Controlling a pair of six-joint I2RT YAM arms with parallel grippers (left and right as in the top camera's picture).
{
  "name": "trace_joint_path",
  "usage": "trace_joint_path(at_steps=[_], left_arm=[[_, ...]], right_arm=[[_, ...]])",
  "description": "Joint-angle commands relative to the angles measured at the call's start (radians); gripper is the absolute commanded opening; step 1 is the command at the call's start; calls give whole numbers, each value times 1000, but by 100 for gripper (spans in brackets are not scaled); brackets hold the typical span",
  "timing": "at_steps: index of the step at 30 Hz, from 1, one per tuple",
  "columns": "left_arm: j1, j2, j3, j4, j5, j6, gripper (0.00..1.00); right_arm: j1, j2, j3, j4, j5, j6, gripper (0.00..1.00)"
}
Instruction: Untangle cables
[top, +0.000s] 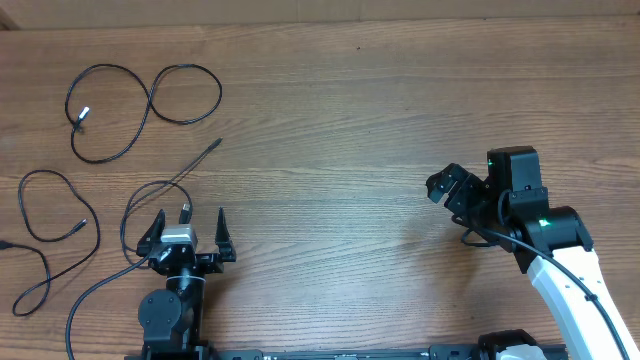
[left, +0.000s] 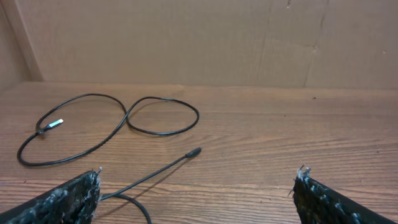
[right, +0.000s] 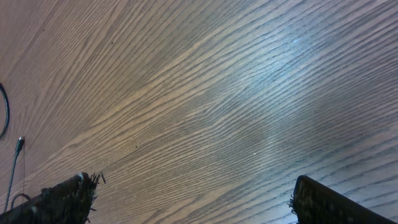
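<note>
On the brown wood-grain table (top: 350, 120), three thin black flexible cables (left: 127, 115) lie as separate loops ahead and left of the left gripper (top: 190, 214), and one trails just beside it. Untangling looks nearly done. The next move calls for checking for leftover crossings. Both arms are raised, jaws spread wide and empty, with the right gripper (right: 196, 180) well to its right.

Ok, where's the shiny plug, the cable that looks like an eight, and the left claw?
silver plug (left: 56, 124), left wrist view, on its shiny tip.
figure-eight cable (left: 127, 116), left wrist view, where its loops meet.
left gripper (top: 190, 215), overhead view, midway between its open fingertips.
</note>
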Motion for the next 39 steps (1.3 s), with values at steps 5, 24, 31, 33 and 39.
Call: trace_joint_path(at_steps=[5, 24, 31, 33, 39], left_arm=[[8, -11, -7, 3, -13, -20, 100], [8, -11, -7, 3, -13, -20, 100], [8, -11, -7, 3, -13, -20, 100], [8, -11, -7, 3, -13, -20, 99], [8, -11, -7, 3, -13, -20, 99]], right_arm=[[3, -3, 20, 5, -5, -5, 100], [3, -3, 20, 5, -5, -5, 100], [3, -3, 20, 5, -5, -5, 100], [3, -3, 20, 5, -5, -5, 100], [2, -3, 20, -17, 37, -6, 100]])
